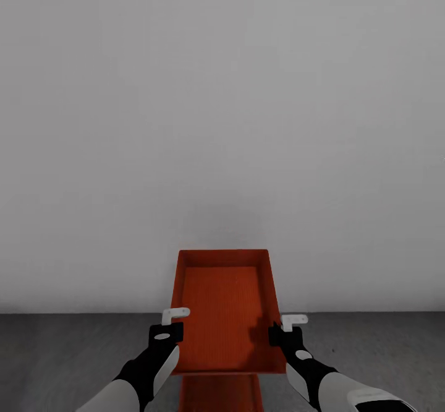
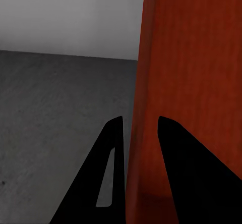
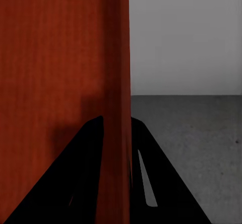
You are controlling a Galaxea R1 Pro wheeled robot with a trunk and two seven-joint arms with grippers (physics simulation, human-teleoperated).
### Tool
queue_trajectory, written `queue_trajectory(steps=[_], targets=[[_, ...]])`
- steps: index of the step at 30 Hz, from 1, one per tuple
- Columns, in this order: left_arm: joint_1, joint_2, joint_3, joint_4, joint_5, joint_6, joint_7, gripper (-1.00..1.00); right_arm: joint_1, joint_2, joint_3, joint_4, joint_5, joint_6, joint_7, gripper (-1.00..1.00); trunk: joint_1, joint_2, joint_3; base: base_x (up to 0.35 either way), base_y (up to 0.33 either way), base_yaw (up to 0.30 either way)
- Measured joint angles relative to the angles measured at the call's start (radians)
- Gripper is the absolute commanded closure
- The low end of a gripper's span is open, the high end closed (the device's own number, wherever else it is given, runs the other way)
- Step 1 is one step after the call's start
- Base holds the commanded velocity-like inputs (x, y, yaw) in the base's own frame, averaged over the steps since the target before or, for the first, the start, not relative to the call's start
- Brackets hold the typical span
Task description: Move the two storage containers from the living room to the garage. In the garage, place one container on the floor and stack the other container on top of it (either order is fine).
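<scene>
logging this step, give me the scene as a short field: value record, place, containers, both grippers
place: dark grey concrete floor before a plain white-grey wall
held container: red-orange open-topped box, raised, gripped on both side walls
second container: red-orange box directly below the held one, partly hidden
left gripper: fingers astride the held box's left wall
right gripper: fingers astride its right wall
stacking: whether the two boxes touch cannot be told
</scene>
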Motion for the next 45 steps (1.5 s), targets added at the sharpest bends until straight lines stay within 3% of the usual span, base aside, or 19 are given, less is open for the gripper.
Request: queue_trajectory(steps=[45], targets=[[0.0,0.0,0.001,-0.001,-0.001,0.0,-0.001,1.0,0.0,0.0,-0.003,0.0,0.003,0.0,0.0,1.0,0.0,0.0,-0.072,0.0,0.0,0.0]])
